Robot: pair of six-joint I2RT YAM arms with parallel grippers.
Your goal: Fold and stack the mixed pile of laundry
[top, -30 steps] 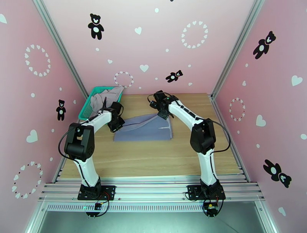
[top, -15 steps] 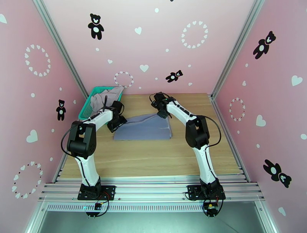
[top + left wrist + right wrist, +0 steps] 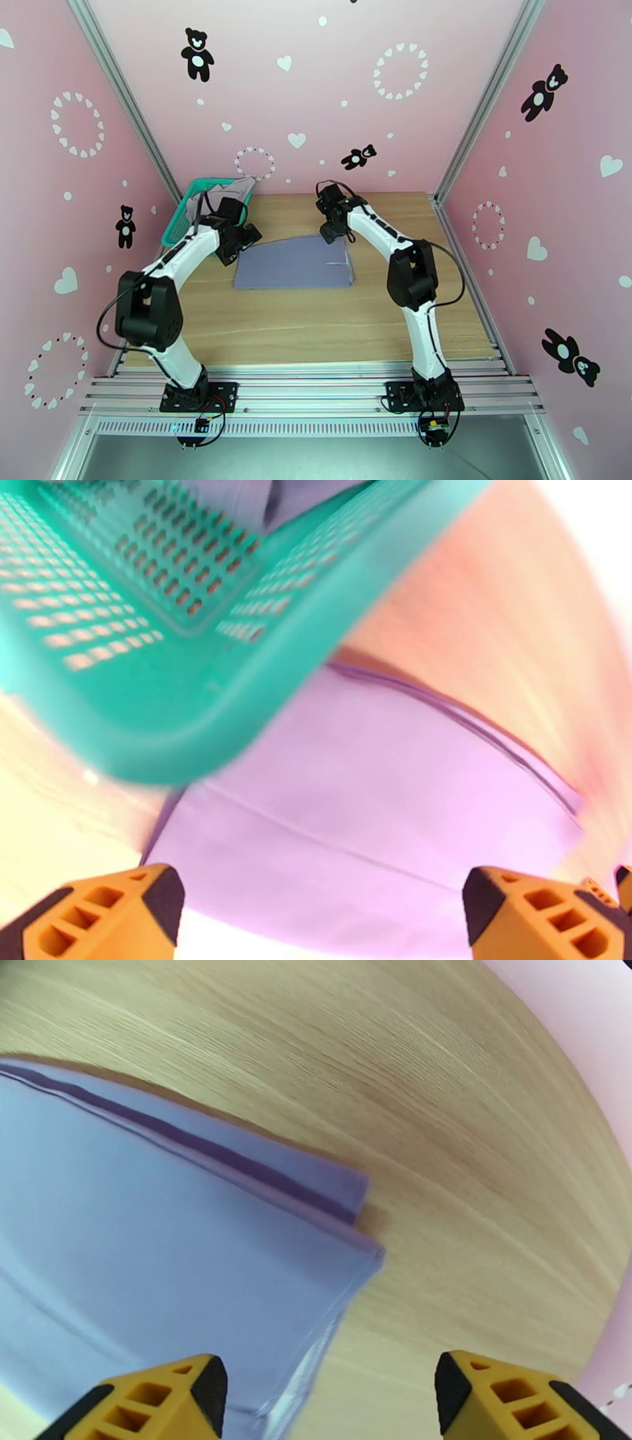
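One garment laid out: the grey-lavender garment (image 3: 294, 264) lies flat on the worktop (image 3: 316, 331), roughly at its middle, folded into a neat four-sided shape.
Garment edge: in the right wrist view, the grey-lavender garment (image 3: 158, 1236) shows a dark seam line near its far edge, with layers stacked at the corner.
Rest of the laundry: greyish cloth (image 3: 229, 192) sits in the basket (image 3: 178, 225), draping over its far rim.
Basket position: far left corner of the worktop, just beside the laid-out garment's far left corner; the left wrist view shows its green mesh wall (image 3: 158, 677) over the lavender fabric (image 3: 371, 796).
Left tool (image 3: 241, 237): above the garment's far left corner, between basket and garment; its orange fingers (image 3: 118, 914) stand wide apart, gripping nothing.
Right tool (image 3: 336, 233): at the garment's far right corner; its yellow fingers (image 3: 158, 1398) stand apart above the cloth edge and bare worktop (image 3: 434, 1118), gripping nothing.
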